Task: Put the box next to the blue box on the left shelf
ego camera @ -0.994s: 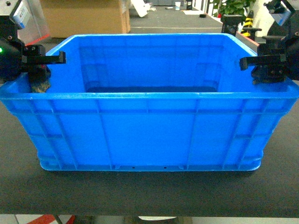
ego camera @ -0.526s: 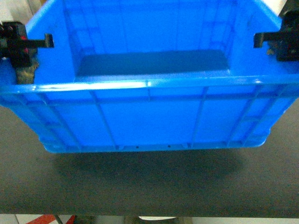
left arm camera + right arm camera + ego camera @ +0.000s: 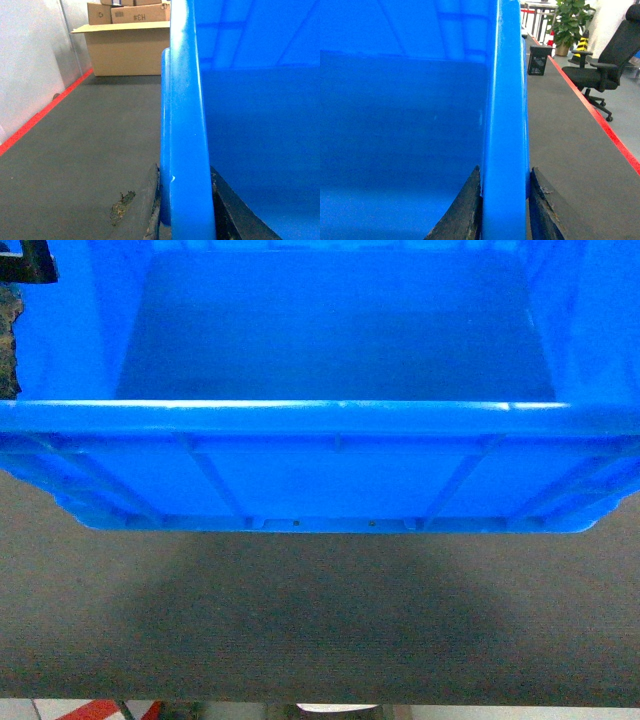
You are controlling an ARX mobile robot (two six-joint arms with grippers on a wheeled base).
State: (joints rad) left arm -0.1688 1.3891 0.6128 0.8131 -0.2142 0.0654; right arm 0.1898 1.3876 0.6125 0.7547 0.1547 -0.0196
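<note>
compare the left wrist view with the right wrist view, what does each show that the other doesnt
Only the left wrist view shows cardboard boxes and a grey wall. Only the right wrist view shows an office chair, a plant and a black bin. Both show the box, its rim clamped between a tool's pads, left tool or right tool, plus grey floor with a red line.

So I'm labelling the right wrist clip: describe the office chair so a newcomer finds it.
Start at the blue box filling the left, then cross the grey floor past the red line. The office chair sits upper right, black with armrests, beside a potted plant, the only seat.
</note>
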